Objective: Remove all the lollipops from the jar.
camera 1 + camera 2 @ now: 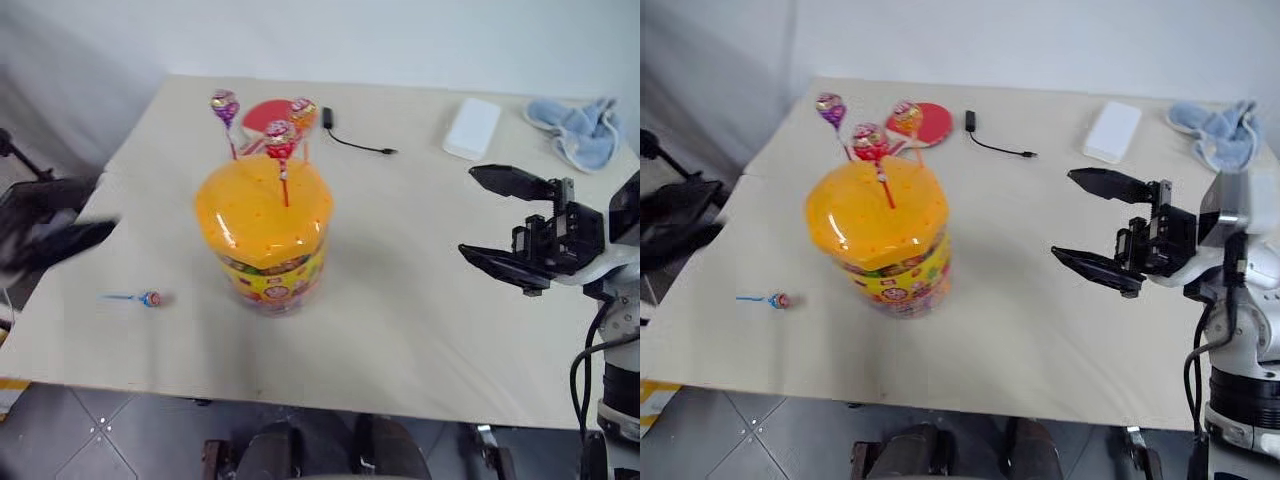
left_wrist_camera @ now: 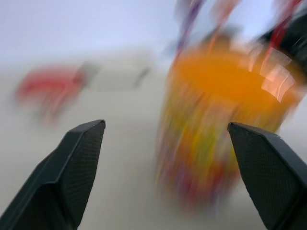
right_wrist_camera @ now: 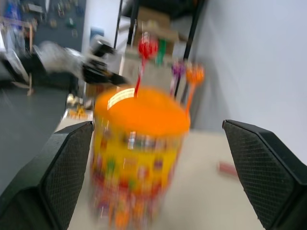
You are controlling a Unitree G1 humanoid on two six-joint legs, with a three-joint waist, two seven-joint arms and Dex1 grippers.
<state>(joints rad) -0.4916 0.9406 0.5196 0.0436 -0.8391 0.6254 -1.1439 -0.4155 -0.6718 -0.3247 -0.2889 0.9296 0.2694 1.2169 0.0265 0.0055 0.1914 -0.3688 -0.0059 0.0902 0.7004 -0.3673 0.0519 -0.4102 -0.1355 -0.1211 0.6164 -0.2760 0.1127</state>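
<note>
Centrally, left of frame middle, the jar is seen on the table, three lollipops planted in its lid and a fourth lollipop laid at lower left. The right gripper and the left gripper are spread wide, empty. The jar could be tipped by a slanted pull on a stick.
</note>
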